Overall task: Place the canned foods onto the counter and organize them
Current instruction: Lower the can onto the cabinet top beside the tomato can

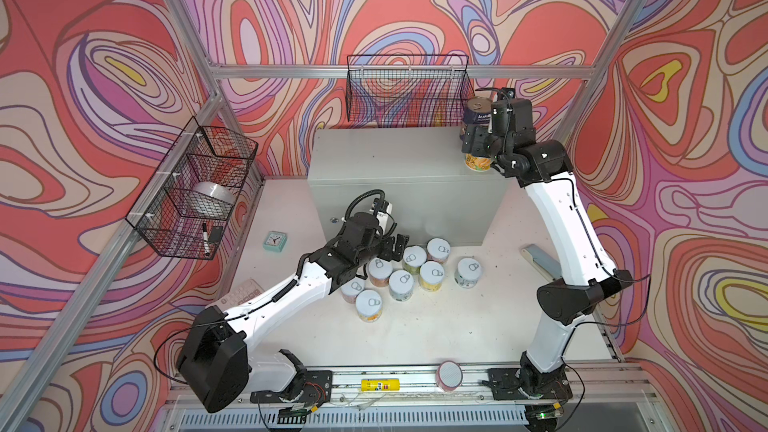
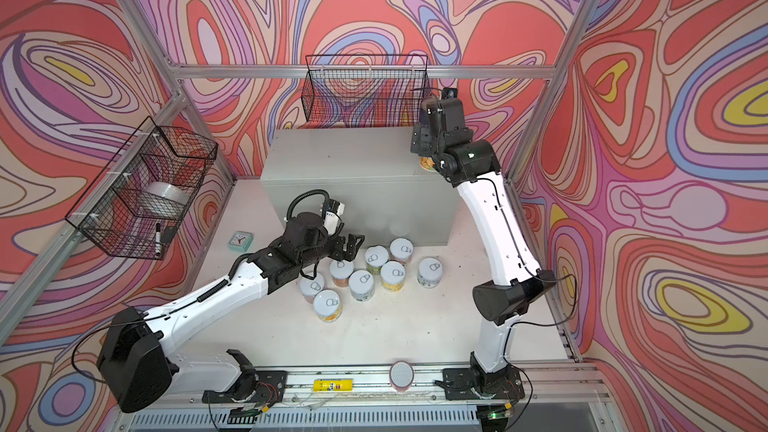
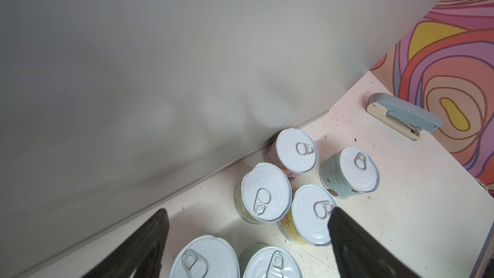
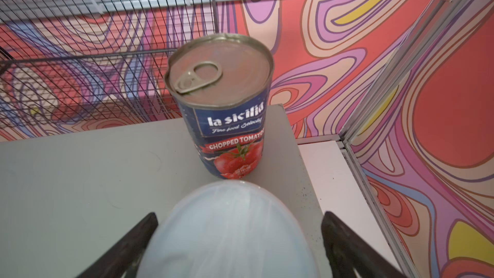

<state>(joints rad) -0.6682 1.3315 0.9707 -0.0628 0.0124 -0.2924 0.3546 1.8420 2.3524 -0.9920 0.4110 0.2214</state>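
I see the white desk (image 1: pixel 478 326) carrying a grey cabinet (image 1: pixel 386 160). Eight small cans (image 1: pixel 432 275) stand upright on the desk in a loose cluster just before the cabinet's front face, the closest one nearly against it. A teal clock (image 1: pixel 274 241) lies off the cabinet's front left corner and a stapler (image 3: pixel 401 114) off its front right corner. A calculator (image 1: pixel 245 295), partly hidden, lies further out to the front left. On the cabinet's top, at its right rear corner, stands a tall blue can (image 4: pixel 227 119), with a short can (image 1: pixel 476 163) just in front of it.
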